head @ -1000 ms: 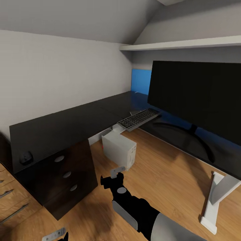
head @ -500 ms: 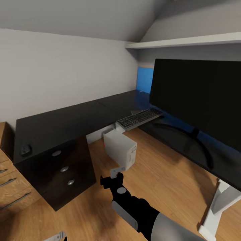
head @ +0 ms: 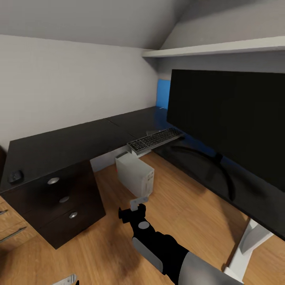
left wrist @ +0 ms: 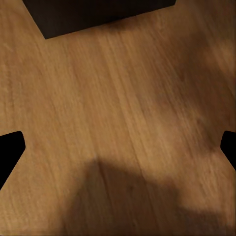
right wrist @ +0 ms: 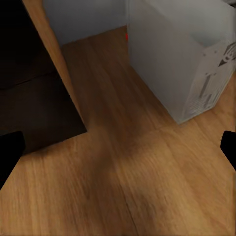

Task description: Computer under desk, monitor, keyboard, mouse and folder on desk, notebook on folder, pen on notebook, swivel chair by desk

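The long black desk (head: 75,144) runs along the wall and turns right. On its right wing stands the wide black monitor (head: 229,114). In front of it the black keyboard (head: 154,139) lies with one end past the desk's edge. The small black mouse (head: 16,176) rests at the desk's far left end. The light grey computer (head: 134,175) stands on the floor beneath the desk corner, and it is close ahead as the computer (right wrist: 177,59) in the right wrist view. My right gripper (head: 137,202) hangs open over the floor near it. My left gripper (left wrist: 118,152) is open above bare floor.
A black drawer unit (head: 59,202) with silver knobs sits under the desk's left end, with a light wooden dresser (head: 8,233) beside it. The desk's white leg (head: 245,249) stands at the right. A white shelf (head: 221,49) runs above the monitor.
The whole picture has shifted, so the camera has moved: desk, computer and monitor now sit further left in view. Both arms hold the same pose.
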